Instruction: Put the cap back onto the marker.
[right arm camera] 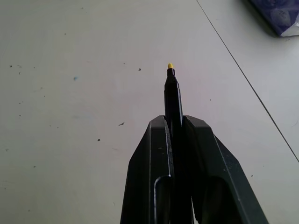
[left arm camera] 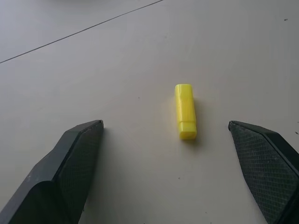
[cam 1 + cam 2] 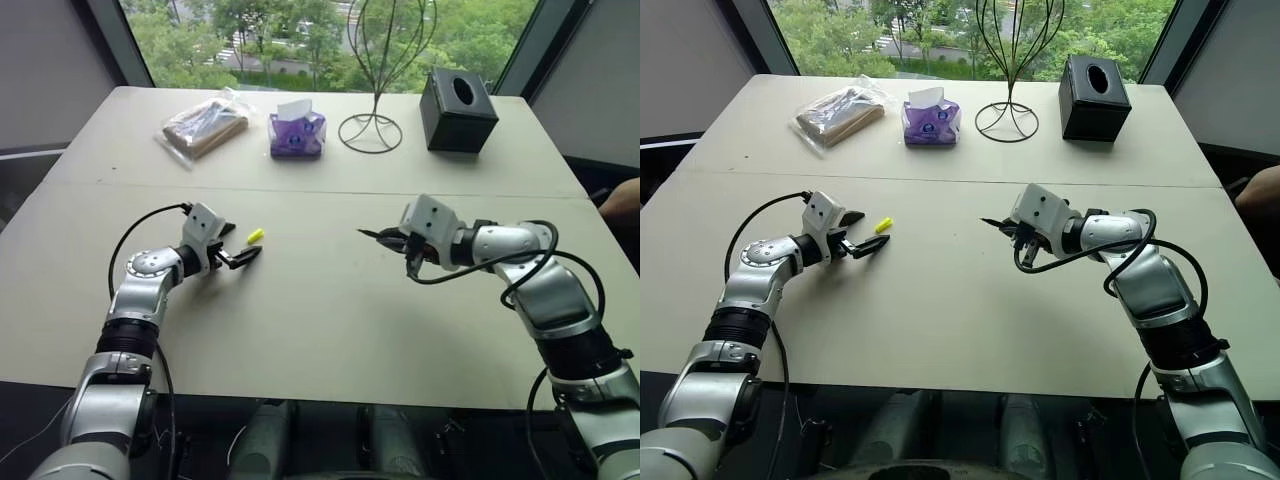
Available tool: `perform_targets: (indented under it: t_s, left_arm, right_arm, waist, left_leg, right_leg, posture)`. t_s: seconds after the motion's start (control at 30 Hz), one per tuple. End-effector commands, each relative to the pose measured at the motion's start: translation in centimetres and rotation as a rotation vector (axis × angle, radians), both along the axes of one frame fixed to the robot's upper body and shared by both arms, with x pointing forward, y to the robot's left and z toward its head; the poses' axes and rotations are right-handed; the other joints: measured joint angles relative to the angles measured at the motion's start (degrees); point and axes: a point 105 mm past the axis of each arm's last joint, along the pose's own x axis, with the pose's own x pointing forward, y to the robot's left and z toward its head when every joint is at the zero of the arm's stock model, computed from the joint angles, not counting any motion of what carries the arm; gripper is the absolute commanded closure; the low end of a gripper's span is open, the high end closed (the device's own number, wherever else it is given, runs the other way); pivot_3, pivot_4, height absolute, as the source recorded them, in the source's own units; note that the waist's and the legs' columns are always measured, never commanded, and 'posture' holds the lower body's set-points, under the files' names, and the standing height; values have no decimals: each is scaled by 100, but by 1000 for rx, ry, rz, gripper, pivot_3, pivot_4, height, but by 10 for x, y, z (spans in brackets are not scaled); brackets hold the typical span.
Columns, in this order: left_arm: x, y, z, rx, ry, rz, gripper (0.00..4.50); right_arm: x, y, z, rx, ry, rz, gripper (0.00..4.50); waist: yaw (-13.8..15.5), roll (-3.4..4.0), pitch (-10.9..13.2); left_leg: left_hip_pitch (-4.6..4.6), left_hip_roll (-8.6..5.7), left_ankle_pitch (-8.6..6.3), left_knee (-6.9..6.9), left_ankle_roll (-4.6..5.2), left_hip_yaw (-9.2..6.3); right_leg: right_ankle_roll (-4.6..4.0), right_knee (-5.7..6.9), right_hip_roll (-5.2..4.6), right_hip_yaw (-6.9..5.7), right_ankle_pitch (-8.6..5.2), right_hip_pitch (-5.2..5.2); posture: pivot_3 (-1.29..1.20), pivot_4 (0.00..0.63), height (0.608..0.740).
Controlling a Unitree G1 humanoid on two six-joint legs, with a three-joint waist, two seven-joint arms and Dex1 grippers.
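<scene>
The yellow cap point(image 3: 255, 236) lies flat on the pale table point(image 3: 320, 320), left of centre. My left gripper point(image 3: 243, 256) is open just short of it, low over the table. In the left wrist view the cap point(image 2: 185, 111) lies ahead of the two spread fingers point(image 2: 77, 163), untouched. My right gripper point(image 3: 392, 241) is shut on the black marker point(image 3: 372, 235), held above the table right of centre. The marker point(image 1: 172, 95) sticks out past the closed fingers point(image 1: 154, 177) with its yellow tip bare, pointing left toward the cap.
Along the far edge stand a bagged brown item point(image 3: 205, 125), a purple tissue pack point(image 3: 297, 131), a wire stand point(image 3: 372, 120) and a black tissue box point(image 3: 457, 109). A seam point(image 3: 320, 190) crosses the table. A person's hand point(image 3: 622, 205) shows at the right edge.
</scene>
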Motion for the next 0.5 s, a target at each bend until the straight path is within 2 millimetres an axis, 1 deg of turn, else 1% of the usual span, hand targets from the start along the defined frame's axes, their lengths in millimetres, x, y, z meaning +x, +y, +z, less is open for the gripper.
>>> perform_targets:
  t_s: [0.03,0.07,0.1,0.13,0.17,0.2,0.23,0.27,0.3,0.33,0.37,0.4,0.5]
  left_arm:
    - [-4,-12,-22,31,74,-29,0]
    - [-4,-13,-22,30,76,-35,0]
    - [-4,-15,-23,27,78,-38,519]
    - [-4,-16,-23,25,79,-40,830]
    - [-4,-17,-24,22,82,-41,1270]
    - [-4,-18,-24,19,84,-41,1887]
    - [-4,-20,-24,16,84,-47,2287]
    - [-3,-21,-25,11,88,-45,2777]
    - [-3,-22,-26,11,91,-45,3403]
    - [-2,-23,-27,13,94,-46,3707]
    - [-2,-23,-28,13,96,-44,4270]
    - [-2,-23,-28,12,98,-43,4451]
    - [-2,-22,-28,11,98,-38,4451]
  right_arm:
    - [-2,0,17,20,-60,6,4473]
    - [-2,0,17,21,-61,6,4473]
    - [-2,0,17,22,-62,4,4500]
    - [-2,0,17,23,-63,2,4500]
    - [-2,-1,17,24,-64,1,4500]
    - [-1,-1,17,24,-64,0,4500]
    - [-1,-1,17,25,-66,-2,4500]
    - [-1,-1,18,26,-68,-4,4500]
    - [0,-1,18,27,-69,-6,4500]
    - [0,-1,18,28,-70,-8,4500]
    - [0,-2,18,29,-69,-9,4500]
    - [-1,-2,18,29,-69,-11,4500]
    - [-1,-4,17,30,-66,-18,4500]
  waist:
    - [2,1,-1]
    - [8,3,-2]
    - [15,3,-2]
    - [24,4,-2]
    - [37,4,-3]
    - [45,4,-3]
    - [46,4,-3]
    - [46,4,-3]
    - [48,4,-3]
    - [51,4,-3]
    - [56,4,-3]
    - [67,5,-4]
    - [90,5,-4]
  left_leg:
    - [0,0,0,0,0,0]
    - [0,0,0,0,0,0]
    - [0,-1,0,0,0,0]
    - [0,-1,0,0,0,0]
    - [0,-1,0,1,0,0]
    - [0,-1,0,2,0,0]
    - [0,-1,0,3,-1,0]
    - [0,-1,-1,3,-1,0]
    - [0,-1,-1,3,-1,1]
    - [0,-1,-1,2,-1,1]
    - [0,-1,0,1,-1,1]
    - [0,-1,0,0,-1,2]
    - [0,-1,0,0,0,2]
  right_leg:
    - [0,0,-1,0,0,0]
    - [0,0,-1,0,0,0]
    - [0,0,-2,-1,0,0]
    - [0,0,-2,-1,0,1]
    - [0,-1,-3,-2,0,2]
    - [0,-1,-3,-2,0,2]
    - [1,0,-2,-2,0,2]
    - [1,0,-2,-2,0,2]
    - [1,-1,-2,-2,0,1]
    - [1,-1,-2,-2,-1,1]
    - [2,-2,-2,-2,-1,1]
    - [2,-3,-2,-2,-2,1]
    - [3,-5,-2,-2,-1,1]
  posture:
    - [0,150,740]
    - [0,150,740]
    - [0,150,740]
    - [0,150,740]
    - [0,150,740]
    - [0,150,740]
    - [0,150,740]
    - [0,150,740]
    - [0,150,740]
    - [0,150,740]
    - [0,150,740]
    - [0,150,740]
    - [0,150,740]
